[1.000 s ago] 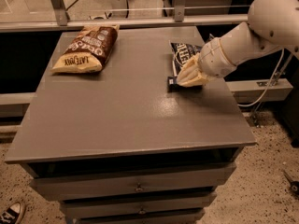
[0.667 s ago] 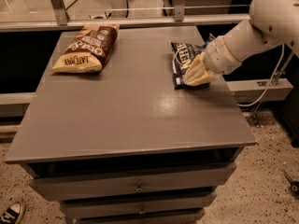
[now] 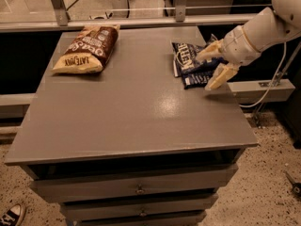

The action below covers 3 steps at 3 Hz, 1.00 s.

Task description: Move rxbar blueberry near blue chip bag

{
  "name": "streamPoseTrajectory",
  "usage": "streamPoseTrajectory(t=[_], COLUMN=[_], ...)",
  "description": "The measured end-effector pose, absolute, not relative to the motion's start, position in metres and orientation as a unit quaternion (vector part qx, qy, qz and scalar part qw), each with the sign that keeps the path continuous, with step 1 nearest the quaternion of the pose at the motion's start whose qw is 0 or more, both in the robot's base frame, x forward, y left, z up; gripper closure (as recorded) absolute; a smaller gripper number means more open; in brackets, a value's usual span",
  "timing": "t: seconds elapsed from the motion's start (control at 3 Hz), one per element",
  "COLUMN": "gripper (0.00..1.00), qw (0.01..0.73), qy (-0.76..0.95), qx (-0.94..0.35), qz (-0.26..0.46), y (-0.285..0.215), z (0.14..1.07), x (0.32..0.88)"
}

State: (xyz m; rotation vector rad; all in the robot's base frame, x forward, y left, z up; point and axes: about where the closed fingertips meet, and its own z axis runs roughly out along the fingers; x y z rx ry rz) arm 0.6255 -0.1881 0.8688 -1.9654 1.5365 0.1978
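Observation:
The blue chip bag (image 3: 184, 56), crinkled navy with white lettering, lies at the table's far right. The rxbar blueberry (image 3: 195, 80), a small flat dark blue bar, lies on the table against the bag's near edge, touching it. My gripper (image 3: 212, 65) is at the right end of the bar and bag, just above the tabletop. Its two tan fingers (image 3: 218, 76) are spread apart, one over the bag and one by the bar's right end, gripping nothing. The arm hides the right part of the bag.
A brown-and-tan chip bag (image 3: 87, 48) lies at the far left of the grey table (image 3: 131, 112). Drawers sit below the table's front edge. A rail and glass run behind the table. A cable hangs at the right.
The gripper was shut on the bar by the bag's near edge. Now its fingers have spread and pulled slightly right, and the bar lies on the table against the bag.

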Motion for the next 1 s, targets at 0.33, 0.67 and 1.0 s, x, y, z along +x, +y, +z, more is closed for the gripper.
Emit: streamPoseTrajectory(t=[0.33,0.67,1.0], gripper=[0.00,0.00,0.00], qw=[0.382,0.443,0.454], qy=[0.594,0.618,0.623], qx=[-0.704,-0.647,-0.634], qz=[0.068,0.065,0.062], y=[-0.195,-0.216,-0.225], z=[0.913,0.949,0.954], x=[0.619,0.600,0.596])
